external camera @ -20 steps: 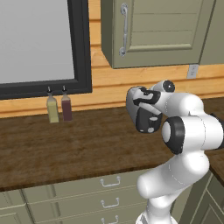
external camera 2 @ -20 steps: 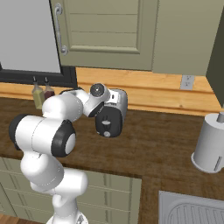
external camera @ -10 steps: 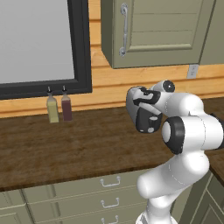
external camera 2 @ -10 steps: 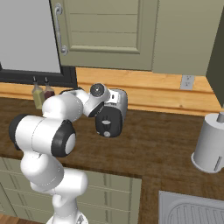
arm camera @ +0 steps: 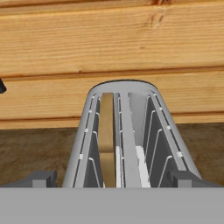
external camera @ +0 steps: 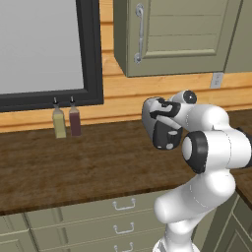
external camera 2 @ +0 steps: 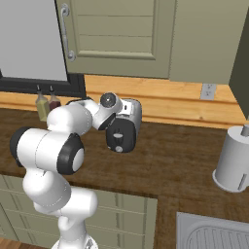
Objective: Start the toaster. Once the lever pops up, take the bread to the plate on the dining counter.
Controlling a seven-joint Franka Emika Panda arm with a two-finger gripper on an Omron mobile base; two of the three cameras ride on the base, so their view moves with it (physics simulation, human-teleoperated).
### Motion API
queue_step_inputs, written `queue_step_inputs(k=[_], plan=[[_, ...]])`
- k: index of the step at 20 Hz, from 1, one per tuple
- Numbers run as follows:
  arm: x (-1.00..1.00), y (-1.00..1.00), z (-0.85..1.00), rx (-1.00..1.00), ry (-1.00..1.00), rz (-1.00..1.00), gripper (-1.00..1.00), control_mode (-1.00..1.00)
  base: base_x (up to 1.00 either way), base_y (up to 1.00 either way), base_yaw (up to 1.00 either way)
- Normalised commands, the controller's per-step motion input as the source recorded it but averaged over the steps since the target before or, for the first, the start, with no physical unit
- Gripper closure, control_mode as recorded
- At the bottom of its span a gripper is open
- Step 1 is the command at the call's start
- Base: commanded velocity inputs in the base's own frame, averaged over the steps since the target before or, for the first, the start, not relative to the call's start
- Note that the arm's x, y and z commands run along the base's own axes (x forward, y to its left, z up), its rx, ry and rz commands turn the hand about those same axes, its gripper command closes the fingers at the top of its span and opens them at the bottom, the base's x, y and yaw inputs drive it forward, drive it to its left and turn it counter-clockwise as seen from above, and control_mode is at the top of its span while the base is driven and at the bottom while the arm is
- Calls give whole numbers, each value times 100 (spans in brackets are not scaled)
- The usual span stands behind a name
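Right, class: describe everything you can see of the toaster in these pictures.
The toaster is a grey, metal-looking box with rounded ends and two long top slots lined with wire guides. In the hand view a tan slice of bread stands upright in the left slot; the right slot looks empty. It sits on the dark wood counter against the plank wall, partly hidden behind the open hand.

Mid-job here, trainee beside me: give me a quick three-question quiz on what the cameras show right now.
1. True or false: the gripper is shut on the bread.
2. In the hand view, which toaster slot holds the bread: A left, B right?
3. What stands against the wall under the window frame?

Key: 1 false, the gripper is open and holds nothing. 2 A. 3 two small bottles.
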Motion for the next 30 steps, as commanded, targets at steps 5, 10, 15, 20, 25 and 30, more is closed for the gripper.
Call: queue_step_inputs(k=[5,10,15,20,25,30], plan=[[0,0,0,0,0,0,-100,-100,0,0,0],[0,0,0,0,0,0,-100,-100,0,0,0],[0,0,0,0,0,0,-100,-100,0,0,0],[0,0,0,0,0,0,-100,-100,0,0,0],[0,0,0,0,0,0,-100,-100,0,0,0],[0,0,0,0,0,0,-100,-100,0,0,0]])
